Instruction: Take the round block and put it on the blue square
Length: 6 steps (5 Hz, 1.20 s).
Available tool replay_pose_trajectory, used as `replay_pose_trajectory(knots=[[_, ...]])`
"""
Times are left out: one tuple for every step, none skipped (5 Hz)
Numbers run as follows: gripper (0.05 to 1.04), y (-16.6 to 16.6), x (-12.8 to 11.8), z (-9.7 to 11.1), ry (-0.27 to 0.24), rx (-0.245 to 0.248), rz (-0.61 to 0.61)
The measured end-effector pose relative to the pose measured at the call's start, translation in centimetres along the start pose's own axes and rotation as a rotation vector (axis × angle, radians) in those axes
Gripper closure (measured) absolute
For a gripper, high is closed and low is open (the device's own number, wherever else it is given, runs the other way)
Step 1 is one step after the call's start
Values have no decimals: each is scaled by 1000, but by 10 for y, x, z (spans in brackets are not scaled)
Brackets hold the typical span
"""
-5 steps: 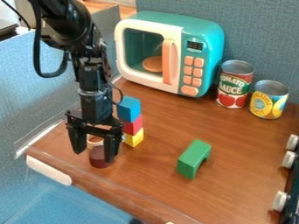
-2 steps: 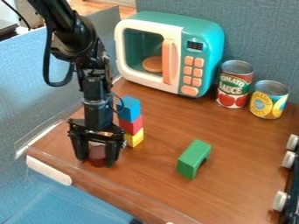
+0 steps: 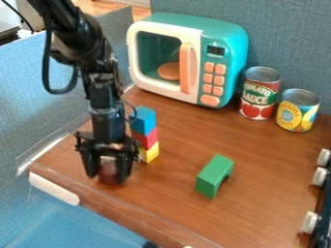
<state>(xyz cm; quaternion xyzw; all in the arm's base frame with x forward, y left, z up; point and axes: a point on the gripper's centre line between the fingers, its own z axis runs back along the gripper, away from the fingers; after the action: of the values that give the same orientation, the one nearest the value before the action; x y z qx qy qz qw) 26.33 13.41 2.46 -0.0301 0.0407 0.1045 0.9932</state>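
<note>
Dark-red round block [image 3: 109,174] between fingers [image 3: 89,165] of the tool [image 3: 108,175]

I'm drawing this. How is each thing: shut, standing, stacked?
Gripper: down at the round block
Round block: not on the blue block
Blue block: top of stack, bare
Red block: mid-stack
Yellow block: stack's bottom
Green block: arch down
Microwave: door shut
Orange disc: inside microwave
Red can: upright
Yellow can: upright

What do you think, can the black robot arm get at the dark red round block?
Probably yes: its gripper is down around the block, and the stack of blue, red and yellow blocks stands to one side, not in the way.
</note>
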Motion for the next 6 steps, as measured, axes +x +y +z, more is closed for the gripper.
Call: replay_pose_trajectory(knots=[[306, 1, -8, 56, -113, -3, -2], [306, -3, -18, 99, -173, 1, -24], [306, -1, -15, 124, -215, -5, -38], [306, -4, -2, 140, -232, 1, -86], [306, -11, 18, 132, -180, -2, -163], [306, -24, 30, 120, -125, 25, -231]])
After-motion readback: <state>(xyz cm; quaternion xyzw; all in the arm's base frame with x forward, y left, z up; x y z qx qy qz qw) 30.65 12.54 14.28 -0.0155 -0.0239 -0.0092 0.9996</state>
